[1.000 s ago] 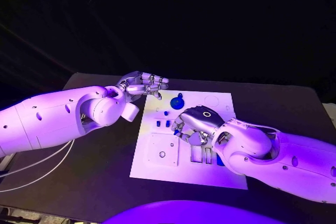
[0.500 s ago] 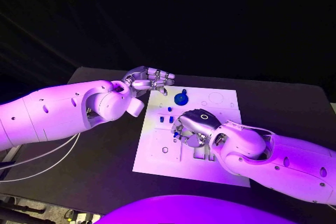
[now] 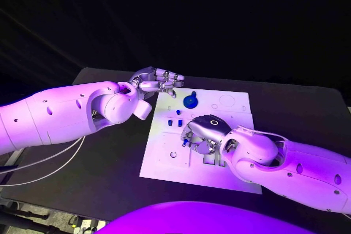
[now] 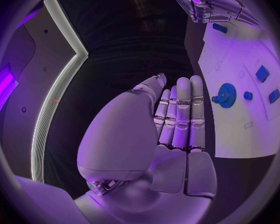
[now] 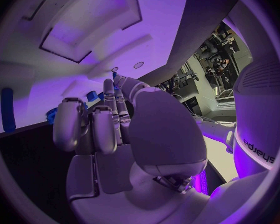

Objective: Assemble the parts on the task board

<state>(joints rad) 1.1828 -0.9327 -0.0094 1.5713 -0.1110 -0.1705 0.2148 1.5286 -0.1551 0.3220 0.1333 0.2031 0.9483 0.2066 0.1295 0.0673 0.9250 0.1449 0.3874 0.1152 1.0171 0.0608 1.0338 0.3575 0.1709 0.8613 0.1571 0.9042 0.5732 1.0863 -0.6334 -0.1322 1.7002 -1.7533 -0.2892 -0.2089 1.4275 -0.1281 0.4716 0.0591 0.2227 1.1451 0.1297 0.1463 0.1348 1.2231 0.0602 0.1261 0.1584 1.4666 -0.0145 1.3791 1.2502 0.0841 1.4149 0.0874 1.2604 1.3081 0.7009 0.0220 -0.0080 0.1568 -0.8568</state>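
The task board [image 3: 197,165] lies flat in the middle of the black tabletop [image 3: 102,168], and both hands are at it. The left hand [image 3: 157,82] hovers at the board's far corner, its fingers [image 4: 180,115] laid straight and close together alongside the thumb, with nothing in them — held off the board rather than resting on it. Just beside that hand, on the board, sits a round blue gear [image 3: 190,100] with a small knob at its far side; the left wrist view shows the same gear [image 4: 225,94] next to a small blue button [image 4: 247,95]. Between the two hands stand a few small blue pegs [image 3: 173,122] in the board's surface. The right hand [image 3: 205,136] is down over the middle of the board, palm toward it and fingers curled under; a bit of blue [image 3: 185,142] shows at its fingertips, but whether it pinches that part or merely touches it cannot be told. In the right wrist view the curled fingers [image 5: 93,127] hang close to the white board [image 5: 84,30], with blue pieces [image 5: 90,95] just past their tips and a blue bar [image 5: 7,115] off to one side.
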